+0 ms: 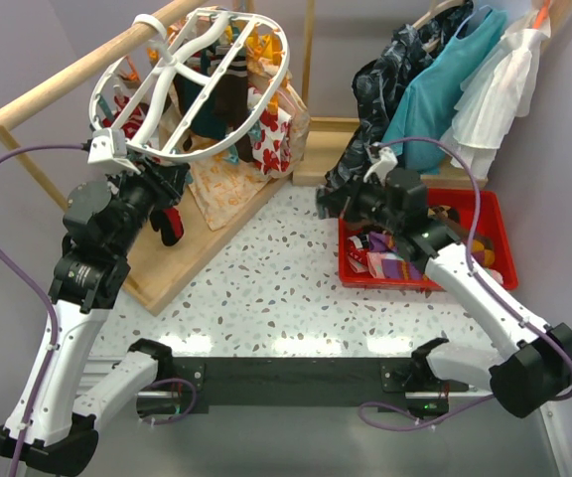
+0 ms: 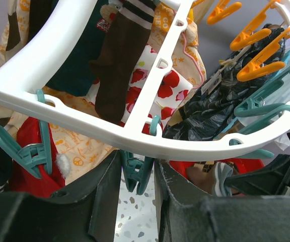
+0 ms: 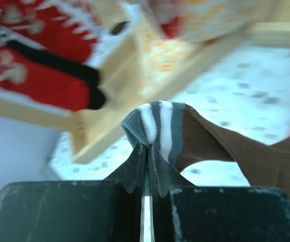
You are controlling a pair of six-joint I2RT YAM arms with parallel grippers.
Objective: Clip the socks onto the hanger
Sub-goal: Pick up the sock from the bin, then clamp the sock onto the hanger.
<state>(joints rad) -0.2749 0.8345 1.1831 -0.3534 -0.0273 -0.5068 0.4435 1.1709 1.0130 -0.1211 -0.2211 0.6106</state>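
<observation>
Right gripper: fingers pressed together, pinching the folded cuff of a sock right in front of the wrist camera. From above it sits just left of the bin, at the foot of the dark garment.
Held sock: brown, with a grey-and-white striped cuff bunched over the fingertips. Its body trails off to the right.
Hanger: white oval frame, hooked on the rail at far left and tilted so its face turns up toward the top camera.
Teal clip: hangs under the hanger's near rim, between the left fingers and touching both.
Left gripper: narrowed onto the teal clip, with its fingertips just beneath the rim.
Orange clips: on the rim's right side, above more teal ones.
Brown sock: striped cuff, hanging inside the frame.
Teal sock: dark, just left of the brown sock.
Red sock: black toe, low beside the wooden base; blurred.
Bin: red, on the table at right beside the right arm.
Loose socks: heaped in the bin.
Rail: wooden, slanting up from the left.
Floral cloth: behind and below the hanger.
Dark garment: patterned, hanging at centre right.
Teal dress: right of the dark garment.
White dress: rightmost.
Table: white, speckled.
</observation>
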